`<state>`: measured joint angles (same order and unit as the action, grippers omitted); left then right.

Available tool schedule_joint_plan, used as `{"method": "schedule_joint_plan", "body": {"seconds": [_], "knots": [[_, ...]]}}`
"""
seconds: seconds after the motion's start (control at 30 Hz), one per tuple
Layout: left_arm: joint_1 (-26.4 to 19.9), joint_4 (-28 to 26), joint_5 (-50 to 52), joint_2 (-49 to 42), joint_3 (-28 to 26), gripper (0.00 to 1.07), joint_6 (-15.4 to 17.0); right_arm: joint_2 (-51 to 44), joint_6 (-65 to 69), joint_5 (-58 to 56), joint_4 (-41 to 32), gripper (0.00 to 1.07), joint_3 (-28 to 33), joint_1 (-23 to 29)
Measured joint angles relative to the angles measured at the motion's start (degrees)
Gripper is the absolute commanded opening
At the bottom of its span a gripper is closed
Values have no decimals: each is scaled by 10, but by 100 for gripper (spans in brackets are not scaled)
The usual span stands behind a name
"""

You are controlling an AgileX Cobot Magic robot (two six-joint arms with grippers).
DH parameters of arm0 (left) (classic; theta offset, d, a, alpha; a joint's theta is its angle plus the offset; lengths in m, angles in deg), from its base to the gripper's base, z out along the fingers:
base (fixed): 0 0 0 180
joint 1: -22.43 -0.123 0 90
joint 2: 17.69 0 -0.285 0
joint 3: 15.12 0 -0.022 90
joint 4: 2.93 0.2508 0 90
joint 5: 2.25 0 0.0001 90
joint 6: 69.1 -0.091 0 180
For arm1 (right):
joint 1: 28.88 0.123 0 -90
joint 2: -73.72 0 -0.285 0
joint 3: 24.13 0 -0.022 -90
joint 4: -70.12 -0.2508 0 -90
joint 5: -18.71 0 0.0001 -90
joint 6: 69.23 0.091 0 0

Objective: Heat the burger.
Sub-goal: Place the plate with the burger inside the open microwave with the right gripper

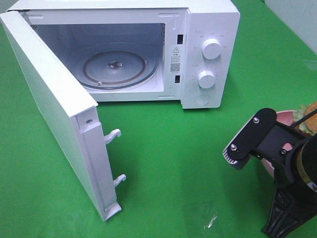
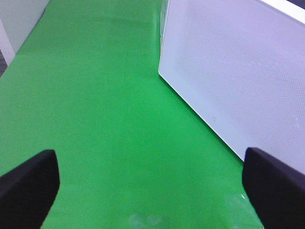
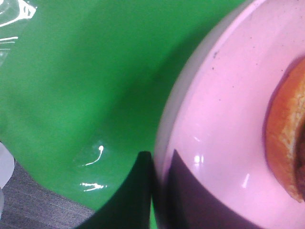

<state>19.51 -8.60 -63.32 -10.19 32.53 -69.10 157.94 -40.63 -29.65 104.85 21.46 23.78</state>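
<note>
Green cloth [image 1: 168,148] under all; microwave [image 1: 208,29] at the back of it, door [image 1: 54,109] standing fully open, glass turntable [image 1: 116,67] bare inside.

Burger [image 1: 311,110]: on pink plate [image 1: 285,118], in front of the microwave, off to its knob side, well apart from the cavity.

Right gripper [image 3: 158,160]: jaws narrow, pinched on the plate rim; one finger outside over the cloth, the other inside on the pink.

Left gripper [image 2: 150,191]: jaws wide, holding nothing, over bare cloth beside the microwave.

Progress, as judged: door open and plate gripped, so the early part is done; left to do: carry plate and burger into the cavity, set them on the turntable, release, close the door, turn a knob [image 1: 212,48].

Views:
- The high view alone shows cavity, turntable and knobs; it hides the right fingers behind the wrist mount and shows no left arm.
- The right wrist view alone shows the pinch on the rim, with the bun's edge close by.
- The left wrist view alone shows the open left jaws and a white dotted panel of the microwave; door face or side wall, cannot tell.
</note>
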Motion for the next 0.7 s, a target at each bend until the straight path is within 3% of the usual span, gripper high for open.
{"method": "schedule_joint_plan", "body": {"seconds": [0.37,0.7], "knots": [[0,0,0,0,0,98,0,-53,-1,-4,17,1,38,65],[0,0,0,0,0,98,0,-53,-34,-5,32,3,38,82]]}}
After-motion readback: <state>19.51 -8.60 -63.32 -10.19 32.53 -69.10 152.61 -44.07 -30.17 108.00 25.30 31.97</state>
